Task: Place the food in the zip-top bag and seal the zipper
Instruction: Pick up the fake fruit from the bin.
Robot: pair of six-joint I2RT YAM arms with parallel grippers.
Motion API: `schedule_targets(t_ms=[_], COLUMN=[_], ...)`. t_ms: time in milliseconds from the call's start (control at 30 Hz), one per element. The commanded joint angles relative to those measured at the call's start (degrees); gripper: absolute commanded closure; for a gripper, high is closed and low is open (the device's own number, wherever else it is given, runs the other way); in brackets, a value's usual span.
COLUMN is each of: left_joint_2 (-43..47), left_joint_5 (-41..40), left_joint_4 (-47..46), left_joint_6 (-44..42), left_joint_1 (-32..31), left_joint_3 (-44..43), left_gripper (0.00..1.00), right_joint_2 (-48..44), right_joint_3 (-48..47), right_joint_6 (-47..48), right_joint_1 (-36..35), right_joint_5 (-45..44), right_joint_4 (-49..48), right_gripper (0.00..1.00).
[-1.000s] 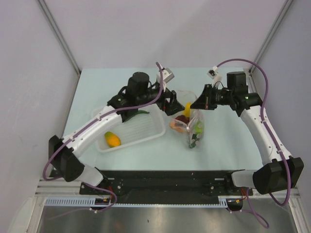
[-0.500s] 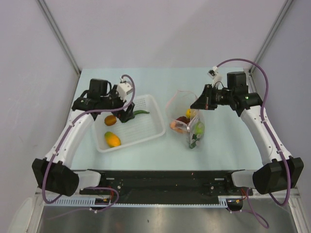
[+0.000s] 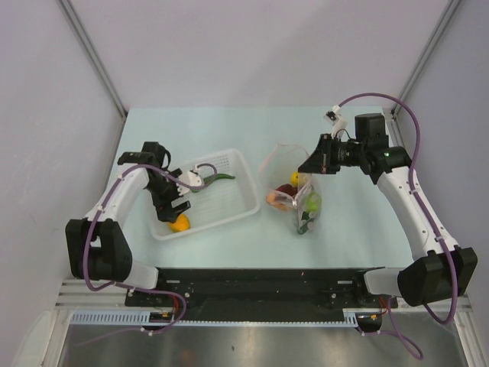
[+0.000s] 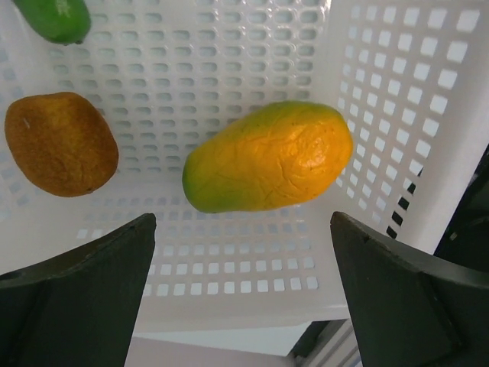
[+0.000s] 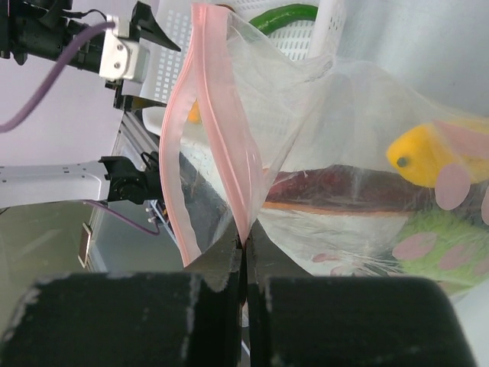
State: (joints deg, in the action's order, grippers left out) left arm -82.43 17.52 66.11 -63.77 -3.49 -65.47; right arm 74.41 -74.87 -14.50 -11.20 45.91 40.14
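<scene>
The clear zip-top bag (image 3: 296, 195) lies right of the basket with its mouth lifted; it holds a yellow fruit (image 5: 422, 157), a reddish-brown piece (image 5: 344, 186) and a lime-green ball (image 5: 432, 243). My right gripper (image 3: 313, 163) is shut on the pink zipper strip (image 5: 229, 160), holding the mouth up and open. My left gripper (image 3: 176, 208) is open, low over the basket's near left corner, with an orange-green fruit (image 4: 267, 157) between and beyond its fingers (image 4: 84, 298). An orange-brown fruit (image 4: 61, 144) and a green piece (image 4: 55, 17) lie in the basket too.
The white slotted basket (image 3: 246, 182) stands left of the bag, with a dark green vegetable (image 3: 221, 177) at its far side. The basket's near wall (image 4: 252, 302) runs just under my left fingers. Grey walls close in the table on three sides.
My left arm has swung from the bag's mouth back to the basket and dropped over the orange-green fruit, jaws open. The right gripper has kept its hold on the bag.
</scene>
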Motion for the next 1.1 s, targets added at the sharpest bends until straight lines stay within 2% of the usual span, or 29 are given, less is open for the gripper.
schedule_targets(t_ms=[0, 133, 333, 467, 633, 733, 767, 833, 867, 933, 1000, 1033, 1067], left_joint_2=[1.2, 2.3, -1.1, -4.7, -6.9, -7.0, -6.5, -5.7, -4.6, -2.9, -0.4, 1.4, 2.5], left_joint_5=[-1.5, -1.8, -0.9, 1.0, 5.3, 8.9, 9.8, 12.4, 13.8, 20.8, 27.5, 35.5, 37.0], left_joint_4=[3.2, -1.2, -9.3, -12.7, -15.6, -13.7, -12.8, -10.2, -9.3, -7.5, -9.0, -14.4, -19.0], left_joint_6=[-14.9, -20.0, -22.3, -21.6, -17.8, -16.2, -15.5, -14.5, -12.5, -9.2, 0.3, 10.3, 23.3], left_joint_1=[0.2, -0.1, -1.5, -2.5, -3.2, -3.2, -3.2, -3.2, -3.2, -3.4, -4.6, -6.1, -8.0], left_joint_3=[2.0, 5.6, 8.3, 8.1, 6.7, 4.9, 3.6, 1.8, -0.8, -4.2, -10.4, -14.1, -16.0], left_gripper=[0.00, 0.00, 0.00, 0.03, 0.12, 0.24, 0.36, 0.49, 0.57, 0.61, 0.65, 0.64, 0.64], right_joint_2=[-1.4, -1.0, -0.3, -0.5, -0.9, -1.1, -1.2, -1.1, -1.2, -1.2, -0.9, -0.8, -0.6], right_joint_3=[-0.2, -0.2, -0.4, -0.2, 0.3, 0.4, 0.4, 0.5, 0.5, 0.8, 1.1, 1.5, 1.6], right_joint_6=[0.1, -0.2, -0.6, -0.4, -0.3, -0.1, 0.0, 0.0, 0.0, 0.0, -0.2, -0.3, -0.4], right_joint_1=[-0.2, -0.2, -0.2, 0.0, 0.4, 0.6, 0.7, 0.7, 0.7, 0.7, 0.7, 0.7, 0.6], right_joint_5=[0.1, 0.0, 0.1, -0.2, -0.6, -0.5, -0.5, -0.6, -0.5, -0.5, -0.4, -0.5, -0.5], right_joint_4=[-1.4, -1.5, -1.7, -1.6, -1.5, -1.4, -1.3, -1.2, -1.3, -1.7, -2.1, -2.6, -2.6], right_gripper=[1.00, 1.00, 1.00, 1.00, 1.00, 1.00, 1.00, 1.00, 1.00, 1.00, 1.00, 1.00, 1.00])
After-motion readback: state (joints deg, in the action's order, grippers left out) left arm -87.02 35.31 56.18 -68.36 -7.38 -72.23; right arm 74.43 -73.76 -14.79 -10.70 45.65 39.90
